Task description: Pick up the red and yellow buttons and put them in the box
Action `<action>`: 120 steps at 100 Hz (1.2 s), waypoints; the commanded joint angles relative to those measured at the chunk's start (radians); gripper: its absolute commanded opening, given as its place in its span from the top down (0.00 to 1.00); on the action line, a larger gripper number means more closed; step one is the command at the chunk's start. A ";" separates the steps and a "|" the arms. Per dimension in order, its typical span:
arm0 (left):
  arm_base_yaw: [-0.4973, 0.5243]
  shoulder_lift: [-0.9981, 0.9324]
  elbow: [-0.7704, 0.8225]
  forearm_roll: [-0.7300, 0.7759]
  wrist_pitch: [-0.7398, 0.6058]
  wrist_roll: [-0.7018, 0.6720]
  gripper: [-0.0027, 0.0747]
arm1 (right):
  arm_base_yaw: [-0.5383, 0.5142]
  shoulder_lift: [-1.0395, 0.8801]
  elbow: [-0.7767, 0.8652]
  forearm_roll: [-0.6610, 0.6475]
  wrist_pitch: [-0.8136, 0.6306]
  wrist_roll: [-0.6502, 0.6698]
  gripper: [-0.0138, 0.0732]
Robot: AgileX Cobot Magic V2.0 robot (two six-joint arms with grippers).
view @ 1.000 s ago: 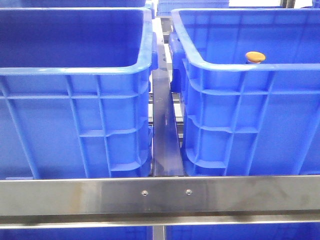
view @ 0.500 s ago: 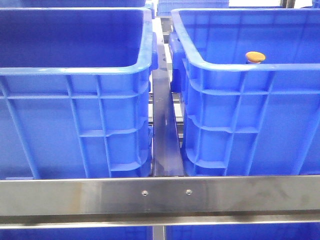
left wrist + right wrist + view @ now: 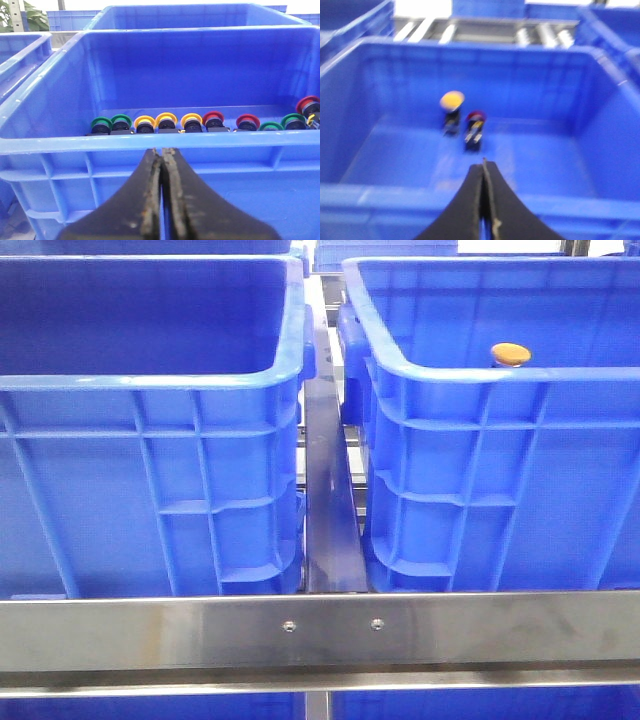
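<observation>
Both arms have their jaws closed with nothing in them, and the yellow button (image 3: 452,100) stands beside the red button (image 3: 474,119) on the floor of the right box (image 3: 600,125).

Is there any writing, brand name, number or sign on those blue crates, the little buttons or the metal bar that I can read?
None can be read in any view.
Blue bins: plain moulded ribs, no lettering visible.
Steel rail: two screws only, no marking.
Row of buttons in the left wrist view: too small to show any print.
Yellow button and red button in the right wrist view: too blurred to tell.
</observation>
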 commanded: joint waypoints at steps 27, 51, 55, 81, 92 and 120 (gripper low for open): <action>-0.004 -0.031 0.053 0.000 -0.088 -0.012 0.99 | 0.000 -0.084 0.119 -0.141 -0.248 0.187 0.92; -0.004 -0.031 0.053 0.000 -0.088 -0.012 0.99 | -0.001 -0.256 0.222 -0.241 -0.170 0.300 0.92; -0.004 -0.031 0.053 0.000 -0.088 -0.012 0.99 | -0.003 -0.264 0.224 -0.277 -0.160 0.320 0.92; -0.004 -0.031 0.053 0.000 -0.088 -0.012 0.99 | -0.003 -0.263 0.224 -0.331 -0.141 0.345 0.92; -0.004 -0.031 0.053 0.000 -0.088 -0.012 0.99 | -0.003 -0.263 0.224 -0.331 -0.137 0.344 0.92; -0.004 -0.031 0.053 0.000 -0.088 -0.012 0.99 | -0.003 -0.263 0.224 -0.331 -0.132 0.343 0.92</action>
